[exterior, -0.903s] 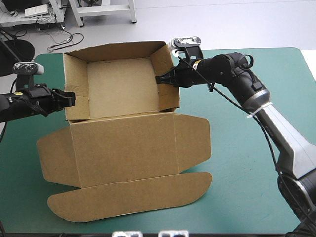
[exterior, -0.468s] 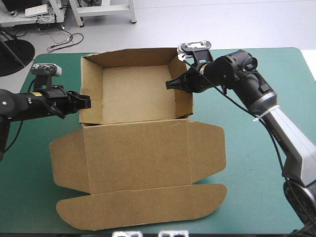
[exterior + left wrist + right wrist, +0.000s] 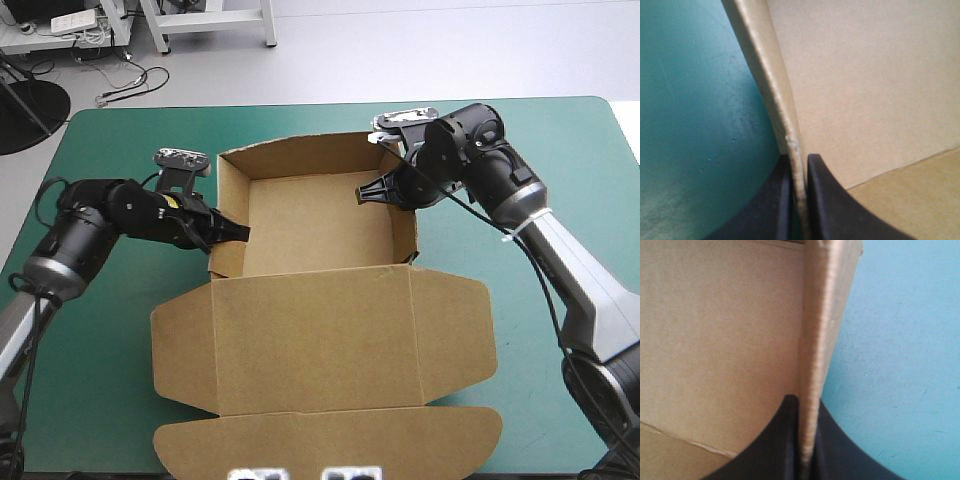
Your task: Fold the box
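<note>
The brown box [image 3: 310,225] is held up as an open tray above the table's middle, all its walls raised. Its lid [image 3: 320,340] extends toward the front edge, with a rounded flap [image 3: 330,440] at the front. My left gripper [image 3: 238,233] is shut on the tray's left wall near its front corner. In the left wrist view the wall's edge [image 3: 771,100] runs between the black fingers [image 3: 799,167]. My right gripper [image 3: 368,195] is shut on the right wall from above. The right wrist view shows that wall [image 3: 820,315] pinched in the gripper [image 3: 807,412].
The teal-green cover [image 3: 110,380] shows on both sides of the box and behind it. The lid's front flap reaches close to the table's front edge. The lid's side flaps [image 3: 455,330] spread out above the cover.
Both grippers have carried the box to the right and toward the front of the table, keeping hold of its side walls. The left arm now reaches farther in over the table.
</note>
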Available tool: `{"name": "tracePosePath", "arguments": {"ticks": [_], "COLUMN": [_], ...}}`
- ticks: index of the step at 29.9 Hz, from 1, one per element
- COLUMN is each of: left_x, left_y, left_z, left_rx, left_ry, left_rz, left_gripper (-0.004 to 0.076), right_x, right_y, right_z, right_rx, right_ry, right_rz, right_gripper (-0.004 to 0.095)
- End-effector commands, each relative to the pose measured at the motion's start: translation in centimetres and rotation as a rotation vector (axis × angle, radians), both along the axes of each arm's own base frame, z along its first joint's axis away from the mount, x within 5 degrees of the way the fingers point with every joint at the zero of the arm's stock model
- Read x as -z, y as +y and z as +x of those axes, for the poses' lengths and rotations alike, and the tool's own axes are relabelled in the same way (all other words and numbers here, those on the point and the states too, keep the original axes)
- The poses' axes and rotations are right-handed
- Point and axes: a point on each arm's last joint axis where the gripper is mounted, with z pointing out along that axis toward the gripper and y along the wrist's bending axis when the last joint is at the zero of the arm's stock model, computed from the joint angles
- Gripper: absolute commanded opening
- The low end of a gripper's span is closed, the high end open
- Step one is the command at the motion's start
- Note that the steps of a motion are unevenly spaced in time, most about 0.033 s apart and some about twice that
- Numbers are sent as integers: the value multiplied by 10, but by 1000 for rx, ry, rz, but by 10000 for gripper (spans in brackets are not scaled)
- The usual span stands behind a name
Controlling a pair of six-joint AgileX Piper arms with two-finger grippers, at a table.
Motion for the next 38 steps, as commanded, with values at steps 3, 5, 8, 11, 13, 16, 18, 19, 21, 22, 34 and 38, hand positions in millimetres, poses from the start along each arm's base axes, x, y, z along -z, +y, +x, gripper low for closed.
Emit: {"name": "tracePosePath", "arguments": {"ticks": [3, 5, 8, 11, 13, 16, 18, 19, 21, 22, 34, 38], "left_x": [8, 17, 30, 39, 42, 40, 36, 32, 27, 26, 34, 32], "left_y": [-18, -19, -21, -20, -21, -22, -22, -22, -23, -23, -27, -28], "left_z": [16, 24, 34, 41, 44, 48, 50, 51, 52, 52, 59, 63], "left_rx": [-15, -34, -57, -59, -58, -56, -53, -52, -49, -47, -15, -22], "left_ry": [-17, 7, 27, 32, 32, 22, 21, 15, 14, 18, 189, 147], "left_rz": [-16, -11, 9, 33, 41, 49, 52, 52, 55, 56, 109, 97], "left_gripper": [-10, -10, -10, -10, -10, -9, -9, -9, -9, -8, 307, 395], "right_x": [23, 37, 58, 75, 85, 92, 92, 93, 92, 93, 94, 91], "right_y": [15, 20, 27, 34, 37, 40, 39, 39, 36, 35, 24, 24], "right_z": [7, 15, 26, 33, 37, 41, 42, 42, 42, 41, 38, 38], "right_rx": [-39, -32, -27, -22, -19, -19, -40, -52, -68, -69, -78, -74], "right_ry": [77, 98, 122, 161, 175, 178, 166, 161, 158, 165, 196, 187], "right_rz": [35, 33, 30, 48, 56, 62, 45, 33, -1, -19, -141, -137], "right_gripper": [-19, -19, -19, -19, -19, -19, -18, -18, -13, -4, 402, 403]}}
